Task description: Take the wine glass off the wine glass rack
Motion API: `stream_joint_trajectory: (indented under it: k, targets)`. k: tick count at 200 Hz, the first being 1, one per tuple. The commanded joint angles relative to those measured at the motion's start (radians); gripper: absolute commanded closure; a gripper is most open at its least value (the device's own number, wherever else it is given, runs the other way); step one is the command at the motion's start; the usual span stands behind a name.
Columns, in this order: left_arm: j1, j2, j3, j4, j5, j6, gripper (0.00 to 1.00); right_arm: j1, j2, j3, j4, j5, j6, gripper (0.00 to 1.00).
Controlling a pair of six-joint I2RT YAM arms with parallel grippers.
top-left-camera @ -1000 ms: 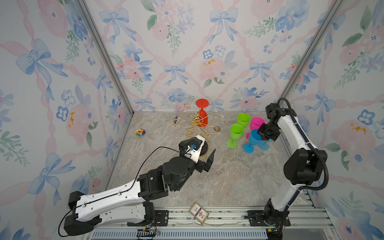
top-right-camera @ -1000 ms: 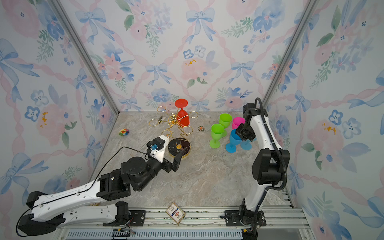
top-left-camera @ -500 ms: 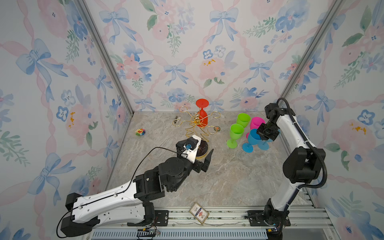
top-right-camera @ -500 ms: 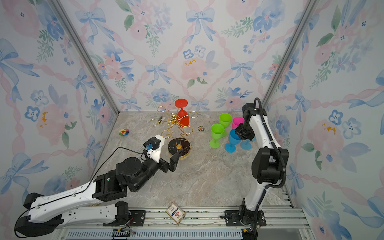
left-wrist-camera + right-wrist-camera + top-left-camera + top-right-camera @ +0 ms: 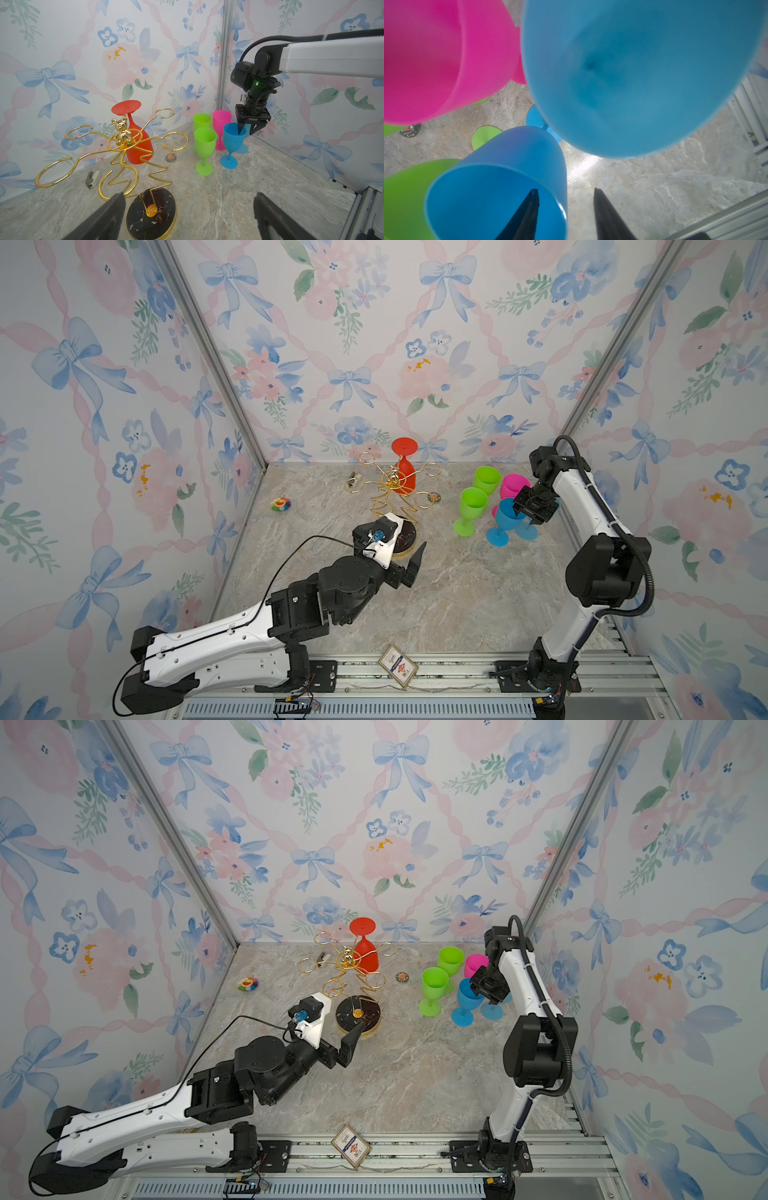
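Jaws of right hand [image 5: 565, 189] loosely straddle blue glass [image 5: 483, 193] rim.

Glasses: two green [image 5: 202, 121] [image 5: 205, 139], two blue [image 5: 232, 137] [image 5: 242, 148], one pink [image 5: 221, 118], one red [image 5: 137, 149]; one rack [image 5: 158, 203].

The cell is enclosed by wallpaper [image 5: 374, 344] printed with blue bows and pink flowers. A grey marbled floor [image 5: 457, 593] is laid below; an aluminium rail [image 5: 457, 672] is fixed at 6 o'clock.

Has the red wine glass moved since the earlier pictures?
No. The red wine glass stays in the same place, its foot beside the blue wall bow.
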Motion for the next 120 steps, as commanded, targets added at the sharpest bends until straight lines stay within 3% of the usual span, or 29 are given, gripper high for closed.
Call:
stream_joint_trajectory:
  k: [1, 48, 63, 78, 120]
  targets:
    - [0.011, -0.010, -0.018, -0.010, 0.006, -0.011, 0.02, 0.010, -0.029, 0.036, -0.018, -0.004, 0.001, 0.54]
    - [0.045, -0.019, -0.026, -0.021, 0.041, -0.042, 0.02, 0.036, -0.086, 0.068, -0.055, 0.000, -0.012, 0.51]
    - [0.086, -0.030, -0.032, -0.029, 0.081, -0.071, 0.02, 0.054, -0.104, 0.088, -0.079, 0.024, -0.021, 0.42]
    - [0.134, -0.043, -0.040, -0.039, 0.121, -0.105, 0.02, 0.066, -0.130, 0.093, -0.090, 0.056, -0.023, 0.19]
    - [0.278, -0.078, -0.059, -0.092, 0.212, -0.181, 0.02, 0.068, -0.187, 0.080, -0.083, 0.075, -0.093, 0.15]
